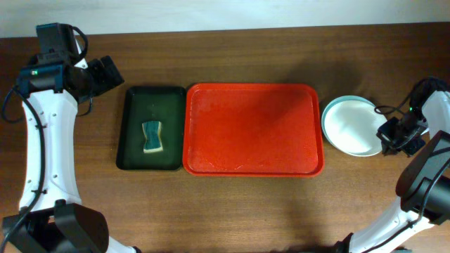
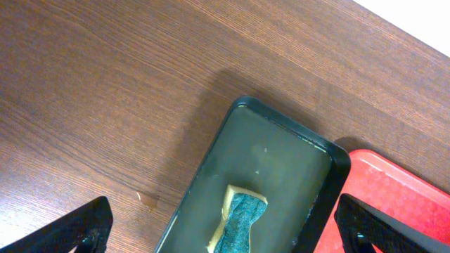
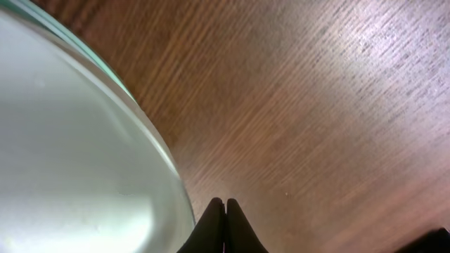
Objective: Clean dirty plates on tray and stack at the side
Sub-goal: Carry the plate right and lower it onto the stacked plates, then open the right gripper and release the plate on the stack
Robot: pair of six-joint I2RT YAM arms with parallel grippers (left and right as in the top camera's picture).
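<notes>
Overhead, apparent sponge (image 1: pixel 152 136) in green tray (image 1: pixel 133 152); plates (image 1: pixel 348 126)

Overhead camera: straight down, far, centred on the tray (image 1: pixel 253 130). Left wrist camera: nearer, downward, sharing the tray's left corner. Right wrist camera: very close, right of the tray.

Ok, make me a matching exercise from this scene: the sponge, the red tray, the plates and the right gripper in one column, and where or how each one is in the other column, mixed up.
Column one:
1. sponge
2. red tray
3. plates
4. right gripper

Column two:
A. stacked to the right of the red tray
B. shut, just beside the plates' rim
C. lying in the dark green tray
D. between the dark green tray and the plates

Pairs: 1-C, 2-D, 3-A, 4-B
</notes>
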